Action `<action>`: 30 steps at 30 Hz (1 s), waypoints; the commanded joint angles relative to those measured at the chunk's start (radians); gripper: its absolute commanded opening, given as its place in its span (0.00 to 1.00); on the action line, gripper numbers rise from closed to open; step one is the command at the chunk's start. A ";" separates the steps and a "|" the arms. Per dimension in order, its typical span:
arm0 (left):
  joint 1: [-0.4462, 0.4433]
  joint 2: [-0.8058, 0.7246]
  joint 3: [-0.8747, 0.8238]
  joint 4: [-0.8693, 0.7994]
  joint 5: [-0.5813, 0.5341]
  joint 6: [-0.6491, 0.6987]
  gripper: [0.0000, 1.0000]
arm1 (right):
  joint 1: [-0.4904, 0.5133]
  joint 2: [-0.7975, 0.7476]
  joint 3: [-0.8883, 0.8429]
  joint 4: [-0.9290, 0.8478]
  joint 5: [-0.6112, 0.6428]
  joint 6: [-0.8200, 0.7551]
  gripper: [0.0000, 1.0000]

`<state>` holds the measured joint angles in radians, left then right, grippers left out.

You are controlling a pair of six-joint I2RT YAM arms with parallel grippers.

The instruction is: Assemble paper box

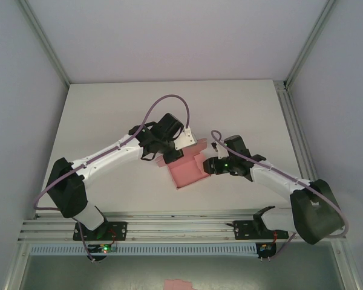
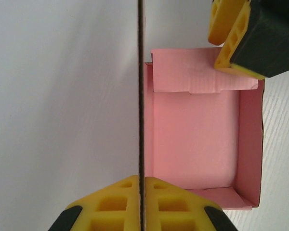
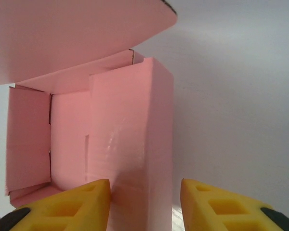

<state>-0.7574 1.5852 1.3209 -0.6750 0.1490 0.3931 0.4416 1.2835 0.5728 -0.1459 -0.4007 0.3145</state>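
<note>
So the box (image 1: 189,172) sits in the middle of the table (image 1: 109,115) in the top view, half built, with an arm on each side. The left pincer (image 2: 140,192) is clamped tight on a thin upright panel (image 2: 140,72), which runs edge-on down the middle of its own view. The right pincer (image 3: 144,204) is about half wide, straddling the folded-over wall (image 3: 135,144). It touches on one side, with a sliver of gap on the other.

My worry is that the card looks flimsy. If the right one squeezes off-centre, the wall probably buckles, or the fold springs back out instead of locking. A sideways shove likely twists the box against the left grip and creases that panel. The big flap (image 3: 77,33) at the top of the right wrist view could snag too.
</note>
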 commanded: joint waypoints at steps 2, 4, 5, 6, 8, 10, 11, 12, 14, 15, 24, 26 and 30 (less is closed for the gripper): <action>-0.008 0.016 0.041 -0.045 0.018 -0.021 0.00 | 0.025 0.037 0.023 0.062 0.029 0.004 0.38; -0.010 0.019 0.043 -0.040 0.013 -0.038 0.00 | 0.044 0.055 0.022 0.067 0.042 0.008 0.35; -0.009 0.021 0.041 -0.037 0.013 -0.047 0.00 | 0.054 0.067 0.018 0.069 0.056 0.014 0.35; -0.009 0.021 0.041 -0.034 0.018 -0.055 0.00 | 0.065 0.079 0.012 0.070 0.074 0.018 0.35; -0.010 0.021 0.041 -0.027 0.022 -0.071 0.00 | 0.093 0.100 0.007 0.064 0.141 0.028 0.34; -0.009 0.018 0.039 -0.026 0.036 -0.075 0.00 | 0.121 0.119 0.002 0.059 0.230 0.041 0.30; -0.010 0.016 0.038 -0.023 0.044 -0.075 0.00 | 0.142 0.130 0.007 0.046 0.300 0.054 0.30; -0.010 0.015 0.037 -0.019 0.050 -0.078 0.00 | 0.160 0.146 0.015 0.029 0.361 0.065 0.27; -0.011 0.013 0.037 -0.006 0.053 -0.090 0.00 | 0.200 0.180 0.042 -0.026 0.491 0.077 0.23; -0.010 0.013 0.037 0.004 0.050 -0.099 0.00 | 0.220 0.201 0.055 -0.053 0.548 0.083 0.19; -0.011 0.007 0.057 0.034 0.055 -0.189 0.00 | 0.304 0.342 0.157 -0.235 0.880 0.239 0.00; -0.011 0.001 0.064 0.035 0.064 -0.233 0.00 | 0.328 0.395 0.212 -0.317 0.927 0.301 0.00; -0.009 -0.020 0.076 0.015 0.069 -0.277 0.00 | 0.368 0.454 0.271 -0.395 1.055 0.408 0.00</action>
<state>-0.7498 1.6100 1.3396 -0.6735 0.1230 0.2211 0.8097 1.6485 0.8494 -0.3290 0.3683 0.5529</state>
